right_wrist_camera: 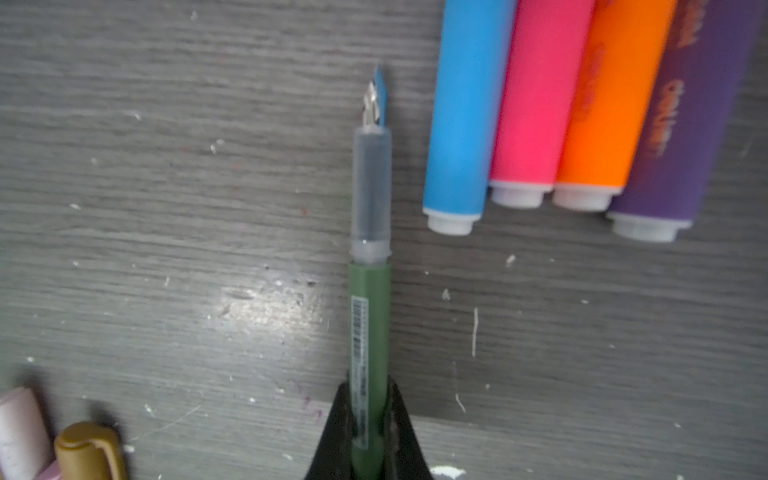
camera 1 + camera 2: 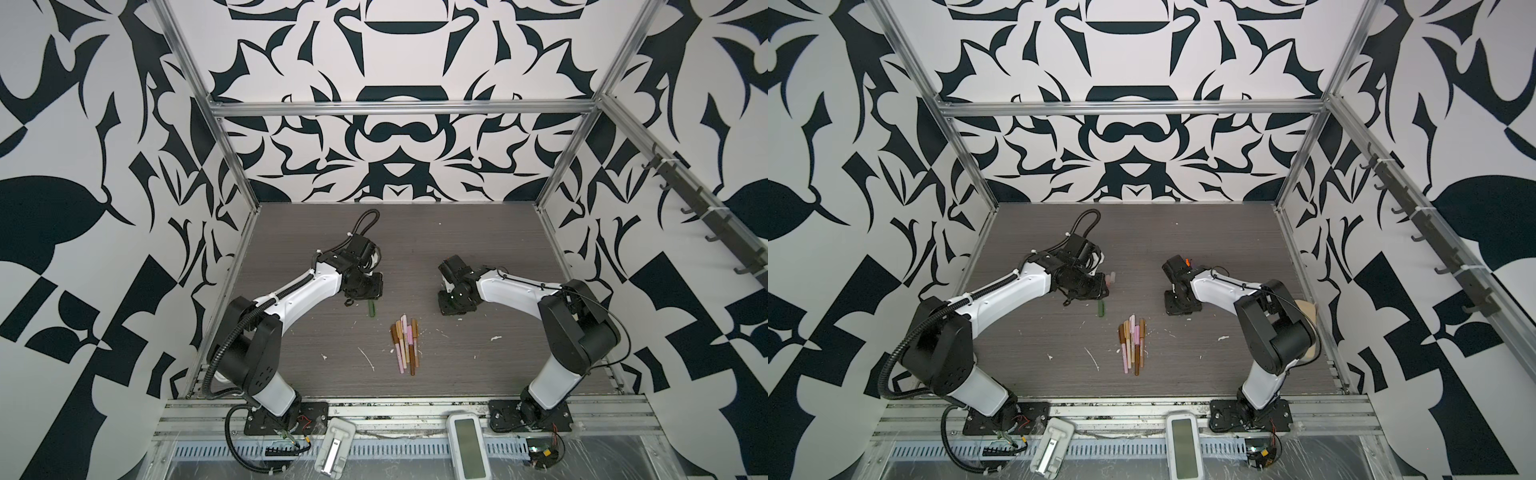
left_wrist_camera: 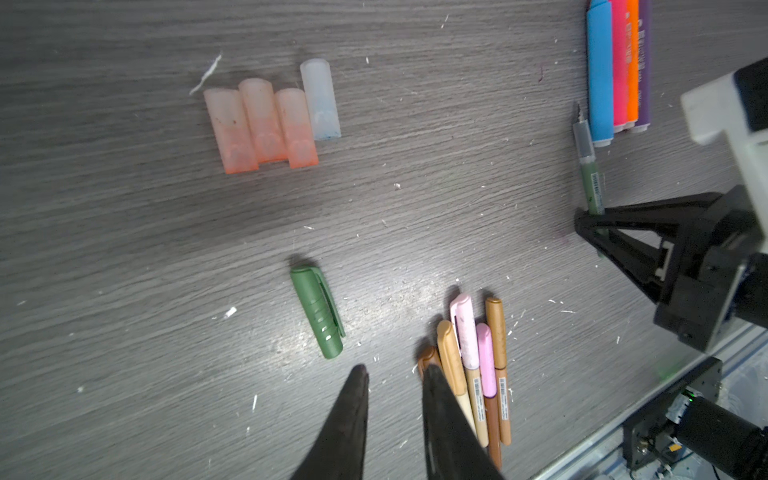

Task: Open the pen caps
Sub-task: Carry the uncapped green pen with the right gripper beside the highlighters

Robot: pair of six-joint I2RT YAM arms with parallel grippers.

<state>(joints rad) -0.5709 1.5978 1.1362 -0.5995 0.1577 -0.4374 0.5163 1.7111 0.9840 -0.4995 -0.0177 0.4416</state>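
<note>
Now R gripper [image 1: 368, 432] clamped on uncapped green pen [image 1: 370, 316], lying parallel beside blue pen [image 1: 465, 124]; L gripper [image 3: 395, 370] apart, empty.

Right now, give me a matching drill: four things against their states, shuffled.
1 green pen
2 green cap
3 left claw
4 translucent caps

A side by side in a row
B open, empty
C lying alone, off its pen
D gripped by right claw, nib bare

Pairs: 1-D, 2-C, 3-B, 4-A
</note>
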